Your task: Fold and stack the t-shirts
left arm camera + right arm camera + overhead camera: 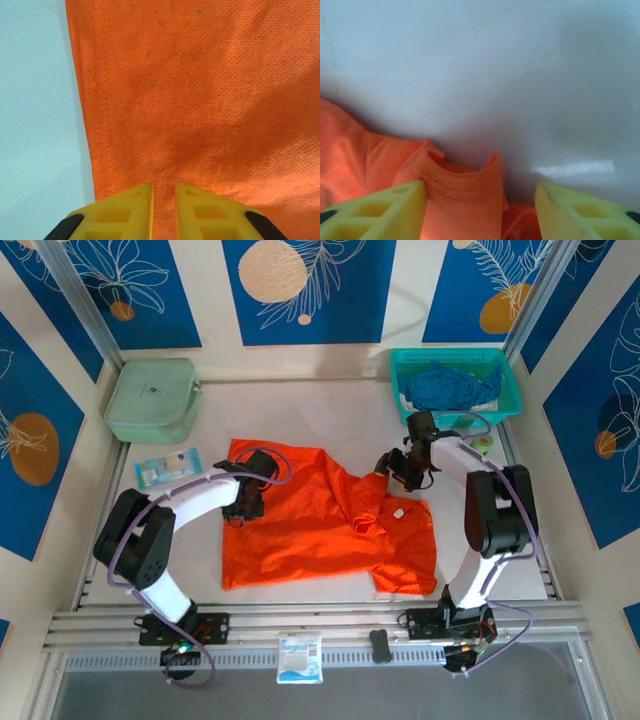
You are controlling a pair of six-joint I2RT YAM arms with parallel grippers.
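Up front the orange tee [310, 535] lies spread; the left gripper [243, 502] hovers near its left hem, jaws nearly closed; the right gripper [400, 468] gapes astride a raised fold, not gripping. Best clamp R, then lift both tog. Far back, the blue tee [445, 388] sits in the basket [455, 358]

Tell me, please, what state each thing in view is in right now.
orange t-shirt, spread on the table, rumpled, not yet folded.
teal basket, upright.
dark blue t-shirt, crumpled inside the teal basket.
green zip case, closed.
left gripper, nearly closed over the orange t-shirt near its hem.
right gripper, open around a raised fold of the orange t-shirt.
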